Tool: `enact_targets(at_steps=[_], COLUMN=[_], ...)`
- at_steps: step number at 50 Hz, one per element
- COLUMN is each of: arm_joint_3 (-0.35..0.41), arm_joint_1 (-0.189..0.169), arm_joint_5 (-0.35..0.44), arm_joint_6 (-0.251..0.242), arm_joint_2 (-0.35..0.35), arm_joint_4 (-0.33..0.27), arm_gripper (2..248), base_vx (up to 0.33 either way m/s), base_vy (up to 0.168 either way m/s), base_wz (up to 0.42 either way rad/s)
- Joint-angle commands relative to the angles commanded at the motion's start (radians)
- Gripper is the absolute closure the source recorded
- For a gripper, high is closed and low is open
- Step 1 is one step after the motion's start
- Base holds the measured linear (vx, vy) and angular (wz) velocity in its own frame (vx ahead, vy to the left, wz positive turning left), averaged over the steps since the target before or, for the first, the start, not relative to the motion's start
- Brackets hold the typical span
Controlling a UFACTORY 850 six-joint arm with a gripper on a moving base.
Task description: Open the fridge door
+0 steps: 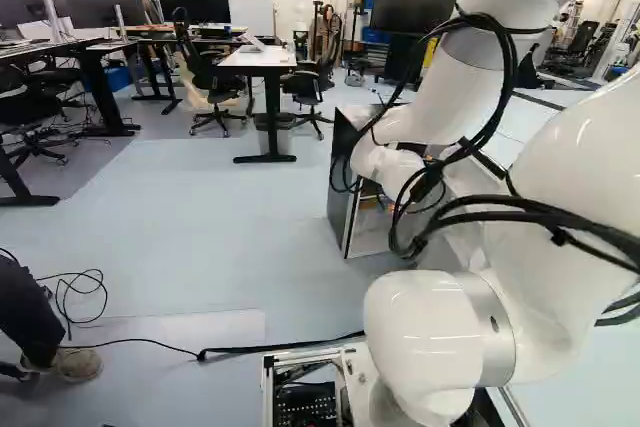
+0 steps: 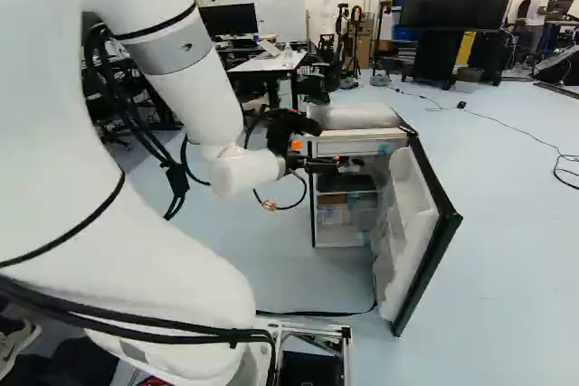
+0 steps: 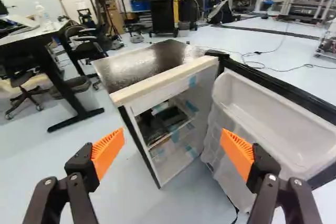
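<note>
fridge door is wide open, swung out from the front of the fridge at the right of the right base view. the fridge stands on the floor, with a shiny dark top and a pale front edge. the door is white inside with a black rim, and it has a big tub shape in it. inside the fridge there are shelves with dark things on them, and bits of blue tape are stuck there. the jaws are spread far apart, with the orange pads facing each other and nothing held between them. the wrist view shows the fridge ahead of the jaws, and the door out past one pad. the white arm reaches out toward the fridge, with black cables hanging on it. in the left base view, the arm hides part of the fridge, and a black cord lies on the floor.
</note>
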Motion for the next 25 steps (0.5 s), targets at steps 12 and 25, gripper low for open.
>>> enact_targets(at_steps=[12,25], arm_joint_3=[0.042,0.08], arm_joint_1=[0.027,0.052], arm_joint_5=[-0.008,-0.016], arm_joint_6=[0.019,0.037], arm_joint_2=[0.042,0.08], arm_joint_4=[-0.107,-0.206], arm_gripper=[3,3], base_vx=[0.0,0.0], base_vy=[0.0,0.0], base_wz=[0.0,0.0])
